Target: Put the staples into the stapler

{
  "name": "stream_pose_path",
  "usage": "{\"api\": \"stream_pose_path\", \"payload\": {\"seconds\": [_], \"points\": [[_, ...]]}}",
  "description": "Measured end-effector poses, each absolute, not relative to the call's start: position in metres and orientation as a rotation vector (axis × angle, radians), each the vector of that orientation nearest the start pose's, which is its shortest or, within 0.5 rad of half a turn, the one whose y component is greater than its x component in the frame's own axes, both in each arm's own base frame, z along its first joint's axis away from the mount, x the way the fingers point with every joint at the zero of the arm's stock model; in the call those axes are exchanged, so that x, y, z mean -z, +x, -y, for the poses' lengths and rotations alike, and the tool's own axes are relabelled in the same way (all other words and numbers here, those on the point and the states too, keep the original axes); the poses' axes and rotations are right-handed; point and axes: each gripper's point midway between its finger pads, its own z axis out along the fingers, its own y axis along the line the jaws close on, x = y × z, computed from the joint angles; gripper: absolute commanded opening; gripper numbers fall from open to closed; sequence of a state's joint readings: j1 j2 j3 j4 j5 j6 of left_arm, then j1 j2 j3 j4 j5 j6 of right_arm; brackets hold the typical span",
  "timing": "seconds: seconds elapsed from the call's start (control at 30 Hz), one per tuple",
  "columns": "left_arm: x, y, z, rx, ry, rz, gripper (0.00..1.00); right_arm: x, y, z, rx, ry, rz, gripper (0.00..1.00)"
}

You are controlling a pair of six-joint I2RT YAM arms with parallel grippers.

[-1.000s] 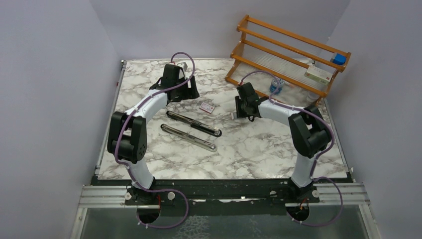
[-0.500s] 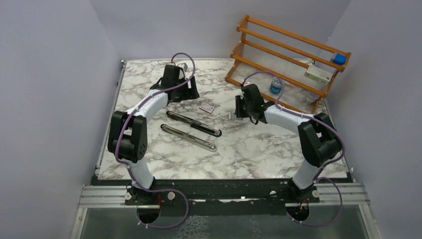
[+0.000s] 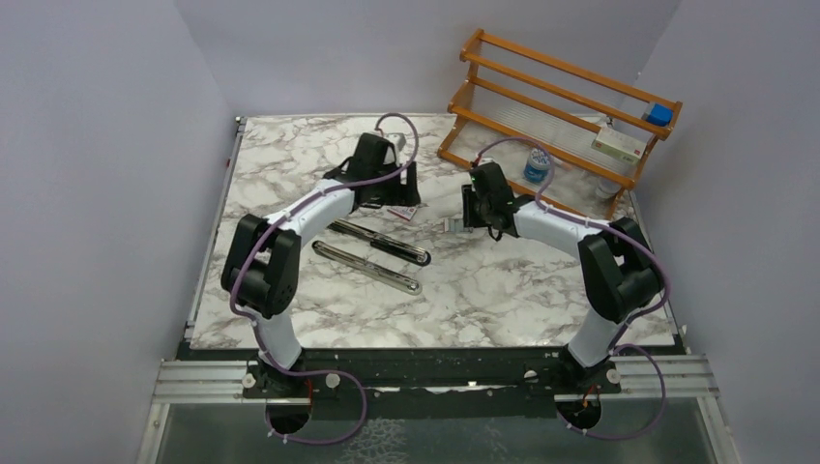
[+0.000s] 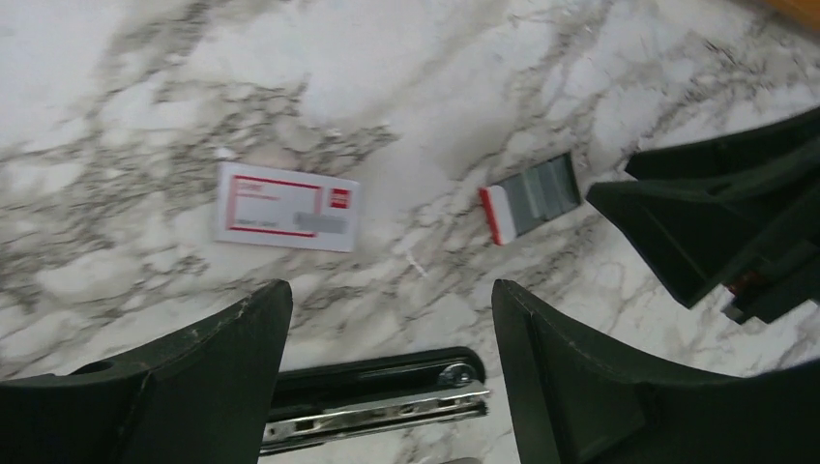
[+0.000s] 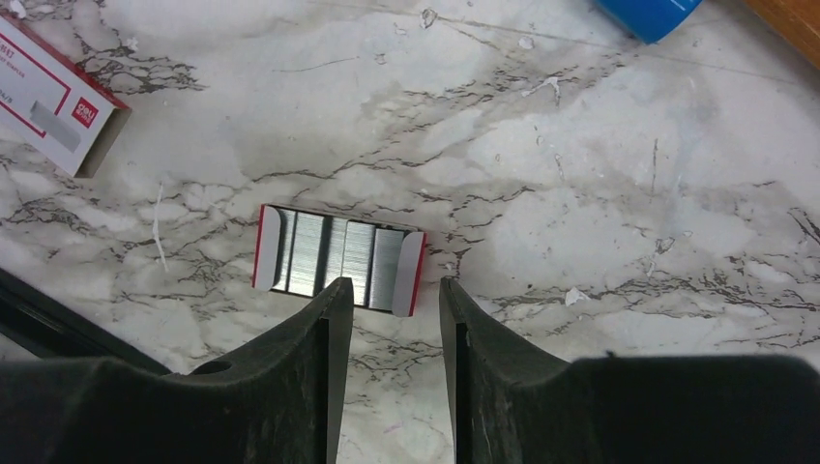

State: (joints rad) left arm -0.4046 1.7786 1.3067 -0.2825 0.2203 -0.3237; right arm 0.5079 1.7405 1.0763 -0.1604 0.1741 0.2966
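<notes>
Lying opened out flat on the marble counter (image 3: 271, 145), the stapler (image 3: 375, 242) shows as two long bars side by side, a black one farther from the arm bases and a silvery one nearer. The left end effector (image 4: 387, 300) hangs released above the counter, its two fingers (image 4: 193, 387) spread wide with nothing between them. In the left wrist view one end of the stapler sits just below that gap, and the white-labelled red box (image 4: 287, 206) lies flat beyond the fingertips. To the right of the box, apart from it, a small red-edged tray holds the staples (image 4: 541, 184), silver-grey strips packed side by side. The right end effector (image 5: 394, 290) is poised directly over that tray, its fingers (image 5: 290, 387) a narrow gap apart, released and gripping nothing; whether the tips touch the tray I cannot tell. A wooden rack (image 3: 561, 106) stands at the far right corner, with a small bottle (image 3: 535, 166) by it.
</notes>
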Motion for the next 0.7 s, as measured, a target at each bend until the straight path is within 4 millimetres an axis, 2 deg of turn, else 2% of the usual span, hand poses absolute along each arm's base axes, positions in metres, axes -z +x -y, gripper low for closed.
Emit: {"api": "stream_pose_path", "payload": {"seconds": [0.13, 0.27, 0.47, 0.7], "points": [[-0.115, 0.393, 0.285, 0.673, 0.341, -2.382, 0.78, -0.059, 0.392, -0.187, -0.181, -0.131, -2.387, 0.44], [-0.108, 0.390, 0.313, 0.700, 0.381, -2.393, 0.76, -0.051, 0.389, -0.181, -0.233, -0.107, -2.415, 0.45], [-0.084, 0.390, 0.331, 0.674, 0.388, -2.437, 0.72, -0.042, 0.385, -0.179, -0.280, -0.099, -2.446, 0.45], [-0.043, 0.383, 0.335, 0.646, 0.378, -2.535, 0.66, -0.034, 0.380, -0.175, -0.326, -0.078, -2.466, 0.45]]}}
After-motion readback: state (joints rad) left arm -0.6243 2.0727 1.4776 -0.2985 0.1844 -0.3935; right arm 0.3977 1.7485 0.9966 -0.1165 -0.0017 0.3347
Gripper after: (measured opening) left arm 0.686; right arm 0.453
